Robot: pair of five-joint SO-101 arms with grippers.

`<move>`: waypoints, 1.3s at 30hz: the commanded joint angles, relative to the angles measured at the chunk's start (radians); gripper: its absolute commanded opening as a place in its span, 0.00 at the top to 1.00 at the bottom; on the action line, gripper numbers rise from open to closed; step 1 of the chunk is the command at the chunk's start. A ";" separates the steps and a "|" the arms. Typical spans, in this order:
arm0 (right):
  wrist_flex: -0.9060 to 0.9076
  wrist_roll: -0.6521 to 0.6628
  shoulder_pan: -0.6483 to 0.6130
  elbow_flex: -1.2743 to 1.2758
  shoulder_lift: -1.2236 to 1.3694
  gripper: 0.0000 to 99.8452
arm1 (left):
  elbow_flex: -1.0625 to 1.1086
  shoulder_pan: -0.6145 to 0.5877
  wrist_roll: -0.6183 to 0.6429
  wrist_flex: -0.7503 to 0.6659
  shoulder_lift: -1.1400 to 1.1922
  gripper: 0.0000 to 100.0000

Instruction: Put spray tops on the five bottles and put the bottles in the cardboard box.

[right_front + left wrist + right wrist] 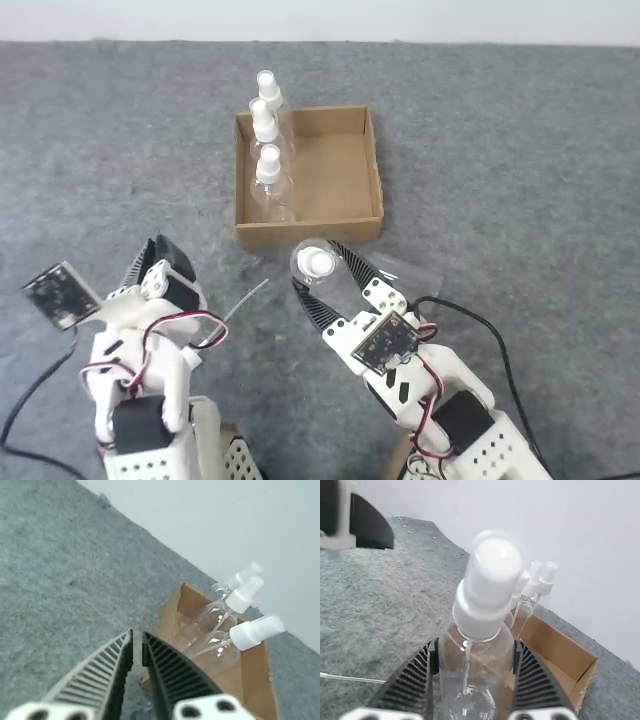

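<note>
The right gripper (475,647) squeezes a clear spray bottle (472,675) in the lower middle of the high view, just below the cardboard box (375,180). It looks smooth, so it could slip, or bump the three bottles (268,180) at the box's left side and tip them. The left gripper (137,634), lower left, is pinched together on nothing.

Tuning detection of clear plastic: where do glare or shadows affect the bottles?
High view: even light, faint shadows; boxed bottles nearly vanish against the cardboard box. Left wrist view: bright glints on their walls. Right wrist view: glints low on the held bottle.
</note>
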 commanded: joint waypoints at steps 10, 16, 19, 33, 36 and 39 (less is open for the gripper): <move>-0.008 -0.011 0.018 0.012 -0.018 0.99 | 0.124 -0.008 -0.011 -0.006 -0.014 0.99; -0.008 -0.011 0.018 0.017 -0.018 0.99 | 0.130 -0.008 -0.011 -0.006 -0.014 0.99; -0.010 -0.011 0.050 0.005 -0.018 0.99 | 0.131 -0.008 -0.011 -0.003 -0.014 0.98; -0.047 -0.120 0.208 -0.236 -0.008 0.99 | 0.131 -0.008 -0.011 -0.005 -0.014 0.98; -0.054 -0.120 0.208 -0.284 -0.008 0.99 | 0.140 -0.008 -0.011 -0.006 -0.014 0.98; -0.059 -0.120 0.205 -0.334 -0.005 0.99 | 0.140 -0.008 -0.011 -0.006 -0.014 0.98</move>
